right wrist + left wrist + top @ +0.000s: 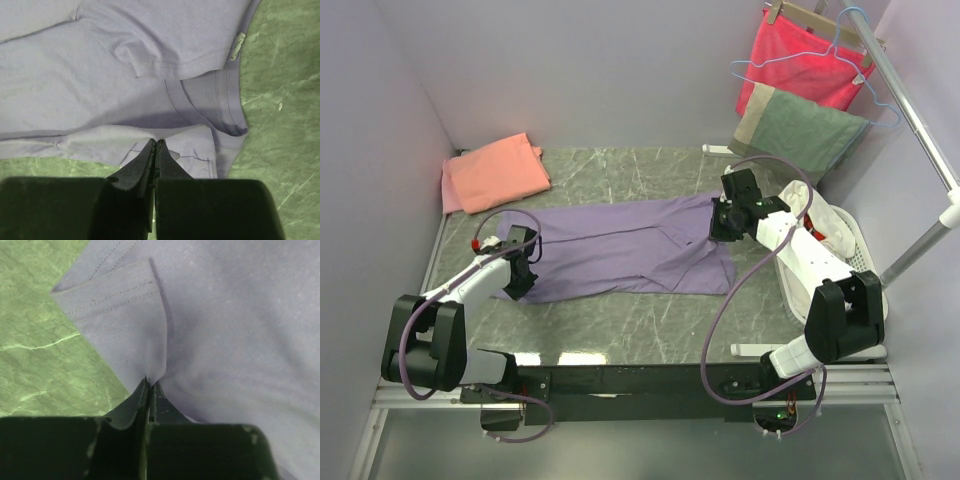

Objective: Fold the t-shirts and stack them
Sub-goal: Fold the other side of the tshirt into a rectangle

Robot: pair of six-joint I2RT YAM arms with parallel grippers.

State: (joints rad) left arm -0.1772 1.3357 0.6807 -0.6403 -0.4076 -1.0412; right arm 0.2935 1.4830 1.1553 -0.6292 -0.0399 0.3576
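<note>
The lavender-purple t-shirt (620, 245) lies spread lengthwise across the middle of the table. My left gripper (523, 262) is shut on its left edge; in the left wrist view the closed fingertips (150, 386) pinch a fold of the purple cloth (225, 330). My right gripper (725, 222) is shut on the shirt's right end near the collar; in the right wrist view the tips (156, 144) pinch a folded edge, with the collar (220, 105) just beyond. The salmon-pink t-shirt (495, 172) lies folded at the back left corner.
A bright red cloth (800, 55) and a grey-green towel (800, 130) hang on hangers from a rail at the back right. A white basket (845, 245) stands at the right beside the right arm. Walls close in the left and back.
</note>
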